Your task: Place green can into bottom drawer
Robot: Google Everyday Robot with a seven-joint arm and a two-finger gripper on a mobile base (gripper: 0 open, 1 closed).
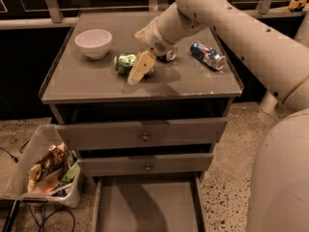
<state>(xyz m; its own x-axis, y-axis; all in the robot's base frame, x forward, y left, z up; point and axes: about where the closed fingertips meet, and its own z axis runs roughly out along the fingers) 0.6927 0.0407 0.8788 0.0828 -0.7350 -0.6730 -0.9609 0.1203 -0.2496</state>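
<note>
The green can (124,63) lies on its side on the cabinet top (96,83), right of the white bowl. My gripper (140,66) is lowered onto the can's right end, touching or overlapping it from the front. The arm comes in from the upper right. The bottom drawer (145,204) is pulled open at floor level below the two closed drawers, and its grey tray holds nothing.
A white bowl (94,42) stands at the back left of the top. A dark blue can (170,56) sits behind my wrist and a blue-and-silver can (207,55) lies at the right. A bin of snacks (46,170) stands on the floor left of the drawers.
</note>
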